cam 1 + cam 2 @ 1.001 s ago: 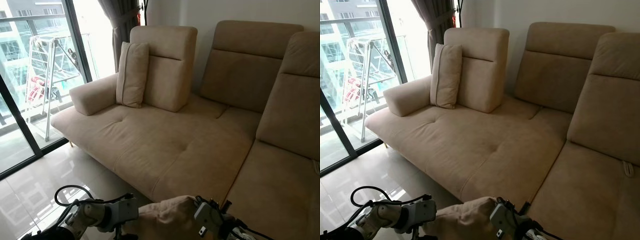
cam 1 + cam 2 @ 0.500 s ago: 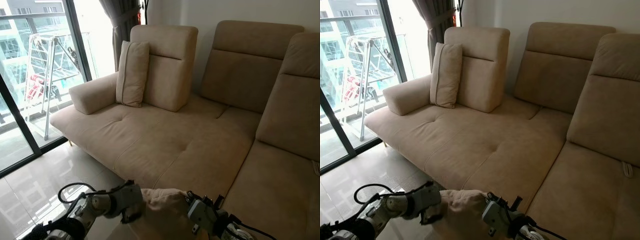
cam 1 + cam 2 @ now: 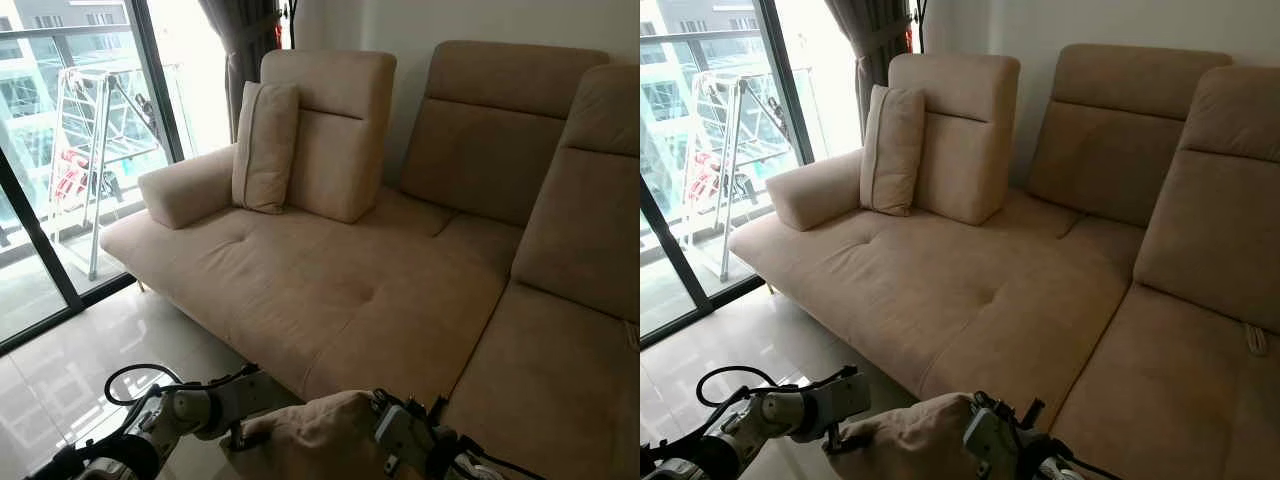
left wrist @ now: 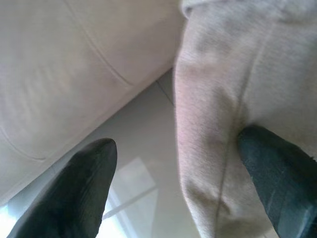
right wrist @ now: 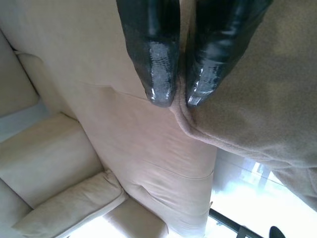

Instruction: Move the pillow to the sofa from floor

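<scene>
Pillow (image 3: 320, 435) sits at 6 o'clock, off the floor, right tool (image 5: 173, 101) pinching its seam, left tool (image 4: 173, 173) spread, one finger touching it. Sofa (image 3: 340, 290) ahead at 12; still needs setting down there.

Pillow (image 3: 310, 435) between both claws before sofa (image 3: 340, 290), second cushion (image 3: 264, 146) against its armrest (image 3: 188, 186)

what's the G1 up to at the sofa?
It is carrying a beige pillow low in front of the sofa's seat edge. The right claw is pinched shut on the pillow's seam; the left claw is open, one finger against the fabric. A second pillow leans against the backrest.
</scene>
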`<state>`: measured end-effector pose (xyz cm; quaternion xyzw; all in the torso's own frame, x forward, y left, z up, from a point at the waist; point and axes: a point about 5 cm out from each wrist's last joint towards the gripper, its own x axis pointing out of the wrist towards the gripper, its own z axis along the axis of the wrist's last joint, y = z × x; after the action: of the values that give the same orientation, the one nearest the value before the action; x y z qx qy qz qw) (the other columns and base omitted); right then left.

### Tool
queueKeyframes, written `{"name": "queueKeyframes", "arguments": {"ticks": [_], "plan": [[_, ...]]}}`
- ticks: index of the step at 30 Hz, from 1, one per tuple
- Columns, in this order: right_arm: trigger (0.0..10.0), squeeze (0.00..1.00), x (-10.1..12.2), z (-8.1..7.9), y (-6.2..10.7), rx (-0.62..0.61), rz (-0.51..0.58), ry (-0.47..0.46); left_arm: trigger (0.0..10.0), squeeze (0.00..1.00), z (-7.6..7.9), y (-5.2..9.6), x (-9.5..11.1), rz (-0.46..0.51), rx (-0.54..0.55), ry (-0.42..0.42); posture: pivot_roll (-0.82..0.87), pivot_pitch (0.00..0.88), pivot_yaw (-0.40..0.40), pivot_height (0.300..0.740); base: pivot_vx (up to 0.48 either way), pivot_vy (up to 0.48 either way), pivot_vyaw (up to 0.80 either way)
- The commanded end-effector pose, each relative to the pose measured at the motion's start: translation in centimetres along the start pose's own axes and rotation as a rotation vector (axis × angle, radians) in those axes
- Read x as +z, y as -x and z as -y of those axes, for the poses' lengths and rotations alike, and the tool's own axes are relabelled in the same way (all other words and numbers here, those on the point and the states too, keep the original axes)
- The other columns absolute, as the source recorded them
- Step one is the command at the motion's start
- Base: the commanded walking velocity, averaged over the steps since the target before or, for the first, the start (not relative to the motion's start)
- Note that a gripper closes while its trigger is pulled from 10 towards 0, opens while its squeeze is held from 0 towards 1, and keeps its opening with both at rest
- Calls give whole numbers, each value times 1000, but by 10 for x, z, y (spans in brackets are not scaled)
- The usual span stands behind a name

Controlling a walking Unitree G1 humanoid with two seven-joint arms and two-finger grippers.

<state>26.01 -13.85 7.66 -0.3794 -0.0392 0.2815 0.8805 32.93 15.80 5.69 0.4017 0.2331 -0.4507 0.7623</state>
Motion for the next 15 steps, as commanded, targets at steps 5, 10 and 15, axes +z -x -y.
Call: {"name": "queueKeyframes", "arguments": {"ticks": [5, 10, 15], "plan": [[0, 0, 27, 21, -9, -97, 121, 30, 10000, 0, 14, -2, -7, -30, -122, 2, 115, 0, 37, 601, 0, 0, 0], [0, 0, 28, 19, -10, -94, 122, 33, 10000, 0, 8, 0, -3, -10, -117, 14, 118, 0, 37, 601, 0, 0, 0], [0, 0, 38, 27, -13, -135, 156, 59, 10000, 0, 16, 0, -10, -49, -173, -6, 116, 0, 39, 601, 0, 0, 0]]}}
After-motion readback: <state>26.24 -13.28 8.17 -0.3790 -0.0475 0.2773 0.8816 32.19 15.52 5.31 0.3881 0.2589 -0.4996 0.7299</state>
